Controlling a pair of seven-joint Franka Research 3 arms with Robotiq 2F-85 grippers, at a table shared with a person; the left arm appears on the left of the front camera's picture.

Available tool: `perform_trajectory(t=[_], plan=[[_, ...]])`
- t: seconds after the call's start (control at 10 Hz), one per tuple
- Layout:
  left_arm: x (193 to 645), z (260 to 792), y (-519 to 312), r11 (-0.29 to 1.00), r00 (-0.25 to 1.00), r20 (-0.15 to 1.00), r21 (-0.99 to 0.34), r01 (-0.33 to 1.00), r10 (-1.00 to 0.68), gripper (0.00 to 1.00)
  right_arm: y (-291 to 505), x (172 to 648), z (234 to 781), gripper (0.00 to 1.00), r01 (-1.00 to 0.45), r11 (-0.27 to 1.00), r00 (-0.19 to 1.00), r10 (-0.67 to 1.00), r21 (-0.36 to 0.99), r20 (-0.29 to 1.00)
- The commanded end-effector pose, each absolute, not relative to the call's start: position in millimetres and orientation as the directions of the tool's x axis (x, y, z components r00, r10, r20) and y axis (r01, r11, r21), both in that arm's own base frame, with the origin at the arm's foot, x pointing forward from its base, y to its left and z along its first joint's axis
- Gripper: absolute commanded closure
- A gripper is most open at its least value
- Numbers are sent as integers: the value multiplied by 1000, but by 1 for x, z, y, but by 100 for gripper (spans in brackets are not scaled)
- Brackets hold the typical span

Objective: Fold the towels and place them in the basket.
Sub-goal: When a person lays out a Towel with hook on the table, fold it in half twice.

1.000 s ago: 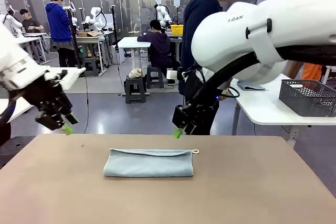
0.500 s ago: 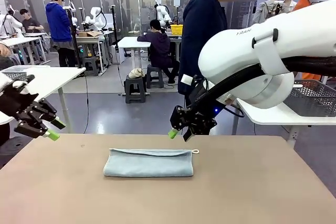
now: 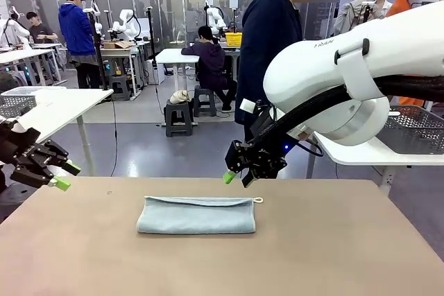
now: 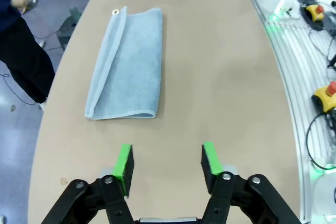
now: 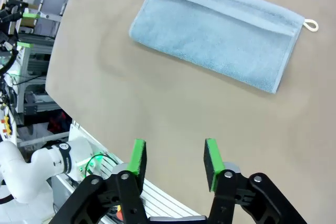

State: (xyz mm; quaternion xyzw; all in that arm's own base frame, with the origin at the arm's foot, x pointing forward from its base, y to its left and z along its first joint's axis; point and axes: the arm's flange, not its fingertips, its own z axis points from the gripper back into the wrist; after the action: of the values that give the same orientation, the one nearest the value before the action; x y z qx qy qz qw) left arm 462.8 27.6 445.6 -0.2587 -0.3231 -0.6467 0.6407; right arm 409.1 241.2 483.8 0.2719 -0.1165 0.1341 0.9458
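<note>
Towel (image 3: 196,215), pale blue-grey, folded into a long flat strip, lies at the middle of the brown table (image 3: 326,254) in the front view, its loop at the right end. The left gripper (image 3: 67,176) hangs over the table's left edge, well apart from the towel. The right gripper (image 3: 238,179) hangs above the far edge, behind the towel and clear of it. A person (image 3: 270,39) stands at the far side. A dark mesh basket (image 3: 420,128) sits on a side table at right, partly hidden by the right arm.

Left wrist view: left gripper (image 4: 167,158) fingers spread wide, nothing between them; towel (image 4: 128,66) lies ahead on the table, not touched.

Right wrist view: right gripper (image 5: 175,161) fingers parted, holding nothing; towel (image 5: 220,40) lies beyond them, its loop (image 5: 312,24) at the right corner.
</note>
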Motion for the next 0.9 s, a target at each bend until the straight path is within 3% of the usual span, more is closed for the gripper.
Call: perform_trajectory(t=[0.0, 0.1, 0.3, 0.8], plan=[[472, 450, 32, 8, -72, 772, 99, 995, -631, 9, 232, 410, 486, 28, -142, 807, 982, 40, 574, 186], [473, 449, 34, 11, -67, 779, 95, 995, -624, 3, 232, 413, 484, 11, -67, 814, 988, -26, 577, 152], [475, 444, 38, 14, -61, 786, 88, 996, -615, 0, 235, 417, 481, 0, 46, 820, 989, -118, 571, 89], [472, 439, 36, 29, -36, 769, 71, 997, -638, 0, 230, 415, 477, 0, 72, 822, 989, -131, 565, 65]])
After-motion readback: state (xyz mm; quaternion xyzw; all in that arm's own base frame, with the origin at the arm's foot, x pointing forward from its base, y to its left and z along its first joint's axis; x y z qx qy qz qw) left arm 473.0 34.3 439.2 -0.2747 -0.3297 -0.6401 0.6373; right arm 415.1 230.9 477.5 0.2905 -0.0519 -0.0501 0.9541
